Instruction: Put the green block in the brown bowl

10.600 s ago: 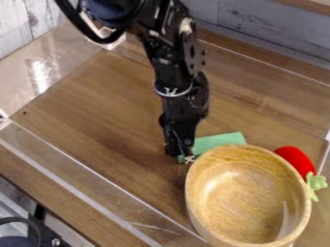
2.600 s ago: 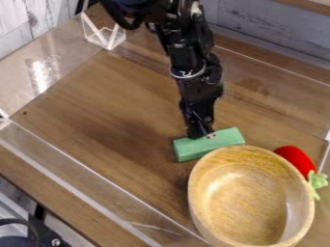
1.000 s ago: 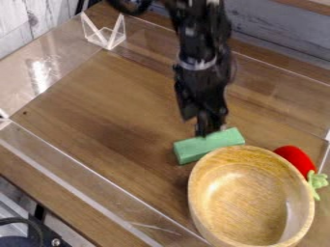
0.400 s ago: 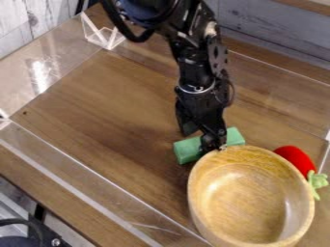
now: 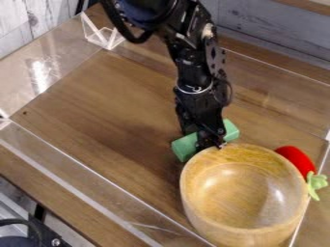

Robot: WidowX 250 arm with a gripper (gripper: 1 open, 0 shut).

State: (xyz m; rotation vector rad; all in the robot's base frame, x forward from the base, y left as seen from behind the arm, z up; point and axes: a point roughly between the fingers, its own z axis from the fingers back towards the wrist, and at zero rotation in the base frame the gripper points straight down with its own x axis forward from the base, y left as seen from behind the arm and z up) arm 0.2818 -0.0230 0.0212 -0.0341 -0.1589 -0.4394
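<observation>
Now the gripper [image 5: 203, 138] points straight down onto the block [image 5: 191, 144], planted right over its middle, with green showing on either side of the fingers. That placement makes sense: a flat slab like this is best pinched across its narrow width, from above, so it hangs level when raised. The jaws have bitten on the block.

The block is tilted in the gripper, coming up off the bench [image 5: 103, 106], just beside the bowl [image 5: 245, 198], at its far-left rim, so the carry looks short: up, over the thick rim, release. That rim is the catch, since it sits very close to the fingers and could get nudged on the way up.

A red thing [image 5: 295, 159] sits at the bowl's right edge, well out of the way. A clear wall [image 5: 77, 183] runs along the bench's near side. The bowl is empty, waiting.
</observation>
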